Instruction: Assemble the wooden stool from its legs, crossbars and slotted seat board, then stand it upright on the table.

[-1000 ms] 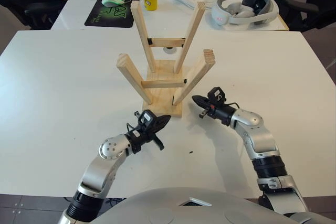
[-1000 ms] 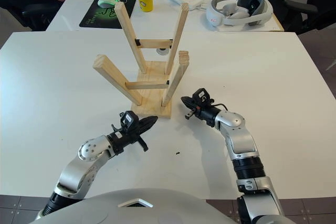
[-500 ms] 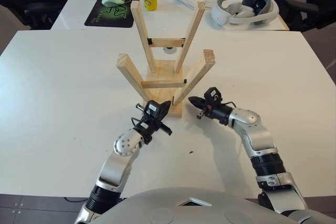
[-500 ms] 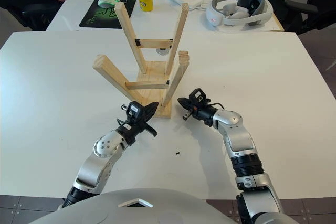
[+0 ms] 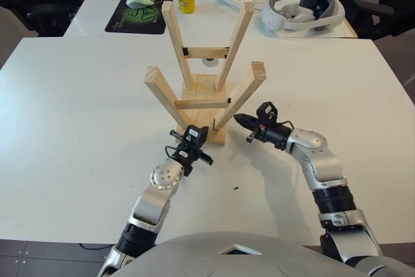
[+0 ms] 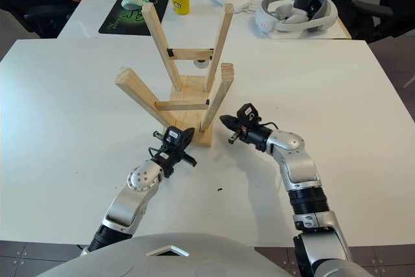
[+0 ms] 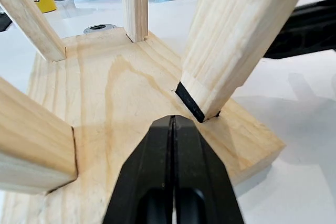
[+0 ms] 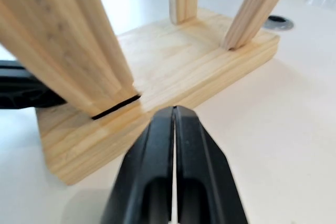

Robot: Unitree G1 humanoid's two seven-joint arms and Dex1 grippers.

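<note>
- Hands first: left hand (image 5: 200,133) is pinched fully shut on nothing, tip right at the near edge of the seat board (image 7: 121,87). The right hand (image 5: 238,119) is likewise closed and empty, just beside the near right corner.
- Stool (image 5: 201,103) sits upside down mid-tabletop (image 5: 78,95), board flat, feet in the air.
- Pale raw wood, visible grain, square-cut edges. Looks stiff, fairly light, not slippery.
- Legs (image 5: 241,94) splay outward and the joints may be loose, so I'd grab the board's edges or a leg low down, not the crossbars (image 5: 206,52).
</note>
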